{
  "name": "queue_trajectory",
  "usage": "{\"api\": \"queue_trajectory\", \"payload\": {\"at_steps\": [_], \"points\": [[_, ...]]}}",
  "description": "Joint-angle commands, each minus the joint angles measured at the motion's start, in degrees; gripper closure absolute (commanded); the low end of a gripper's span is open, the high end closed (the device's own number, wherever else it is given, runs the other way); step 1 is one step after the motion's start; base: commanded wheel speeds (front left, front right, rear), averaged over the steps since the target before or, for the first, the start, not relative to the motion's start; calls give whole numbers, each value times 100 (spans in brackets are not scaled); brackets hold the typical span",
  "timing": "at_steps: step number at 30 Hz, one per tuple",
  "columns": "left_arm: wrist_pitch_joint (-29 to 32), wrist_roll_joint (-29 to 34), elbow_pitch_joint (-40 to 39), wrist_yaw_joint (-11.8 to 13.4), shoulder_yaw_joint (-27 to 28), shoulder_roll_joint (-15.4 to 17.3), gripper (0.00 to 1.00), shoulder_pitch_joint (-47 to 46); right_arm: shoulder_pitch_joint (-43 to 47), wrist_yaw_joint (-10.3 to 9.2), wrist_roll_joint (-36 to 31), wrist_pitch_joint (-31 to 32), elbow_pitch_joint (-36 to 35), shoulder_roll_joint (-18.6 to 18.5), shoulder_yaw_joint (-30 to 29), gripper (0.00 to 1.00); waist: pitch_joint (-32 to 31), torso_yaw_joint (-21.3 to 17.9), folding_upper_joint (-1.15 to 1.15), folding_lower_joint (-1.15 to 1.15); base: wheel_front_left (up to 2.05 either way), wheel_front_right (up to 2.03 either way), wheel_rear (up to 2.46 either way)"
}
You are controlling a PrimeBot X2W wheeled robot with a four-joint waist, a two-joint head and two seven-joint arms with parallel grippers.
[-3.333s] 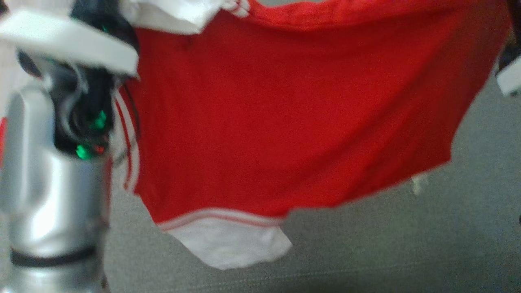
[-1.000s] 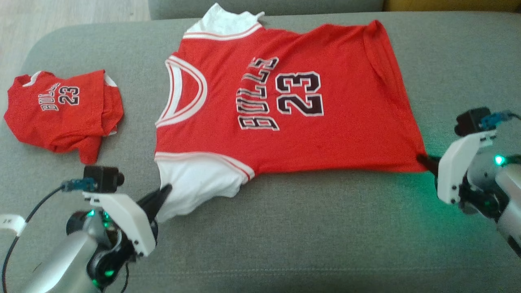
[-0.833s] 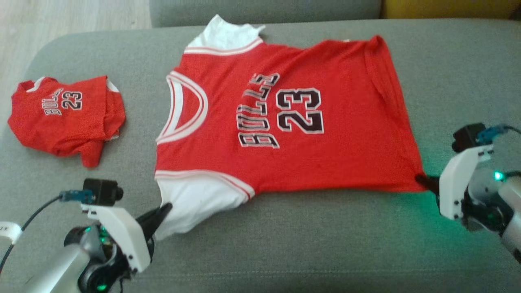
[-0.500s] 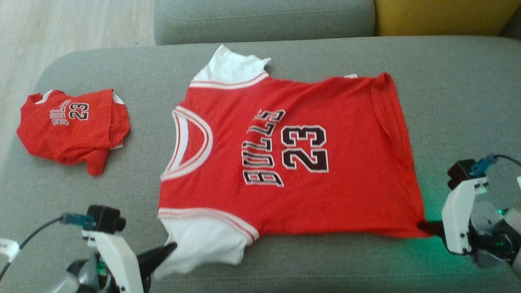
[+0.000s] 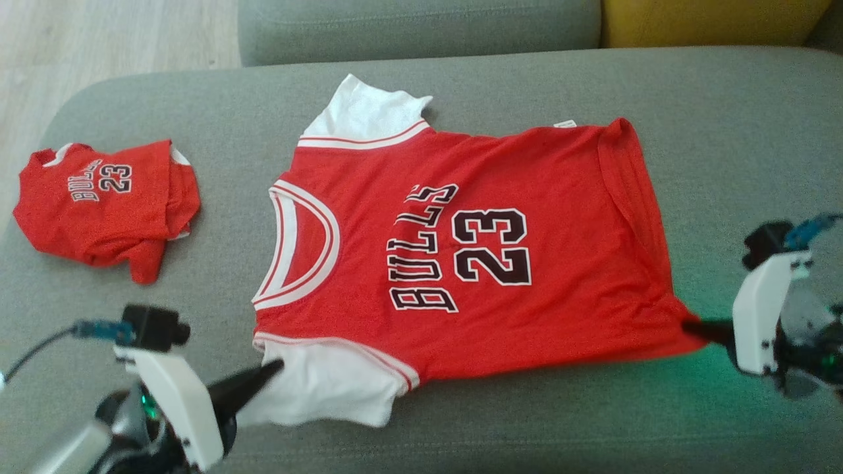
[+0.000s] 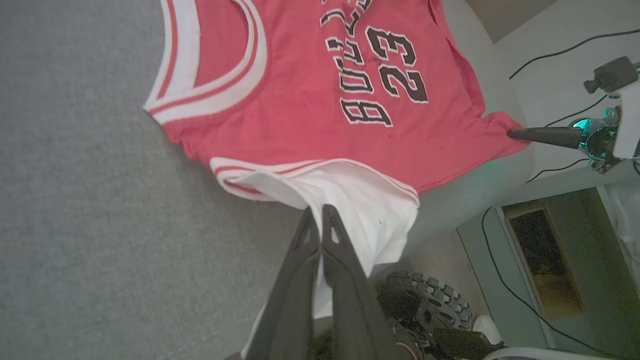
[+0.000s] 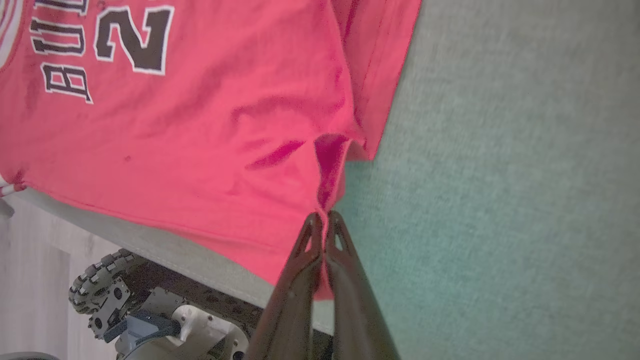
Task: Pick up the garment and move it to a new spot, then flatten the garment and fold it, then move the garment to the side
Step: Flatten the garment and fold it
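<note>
A red jersey (image 5: 461, 257) with white sleeves and "BULLS 23" on it lies spread face up on the grey sofa seat (image 5: 527, 421), collar to the left. My left gripper (image 5: 273, 368) is shut on its near white sleeve (image 6: 350, 200), as the left wrist view shows at the gripper (image 6: 320, 217). At the jersey's near right hem corner, my right gripper (image 5: 691, 326) is shut on the red cloth (image 7: 325, 165), pinched between the dark fingers of the gripper (image 7: 325, 220).
A second, smaller red "BULLS 23" jersey (image 5: 105, 197) lies crumpled at the seat's far left. The sofa back (image 5: 421, 26) and a yellow cushion (image 5: 711, 20) run along the top. Wooden floor (image 5: 99, 39) shows beyond the left end.
The jersey went from hanging in the air before the camera to lying spread on the seat. Since then both grippers have kept their hold, drawing it slightly nearer; the head view has shifted.
</note>
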Motion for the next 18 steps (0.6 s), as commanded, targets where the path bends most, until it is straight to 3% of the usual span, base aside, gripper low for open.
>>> {"api": "queue_trajectory", "payload": {"at_steps": [1,10,18], "points": [[-20,23,-174,19,364,237,100,-441,-204,42,-49,-44,-103,-163,-116,100,39,-10,0,0,0,0,0],[-87,138,-136,35,563,79,100,-1158,-792,42,-274,-202,111,130,-526,100,402,-74,0,0,0,0,0],[-353,318,286,71,717,-292,100,-1917,-1246,42,-607,-388,431,417,-649,100,824,-133,0,0,0,0,0]]}}
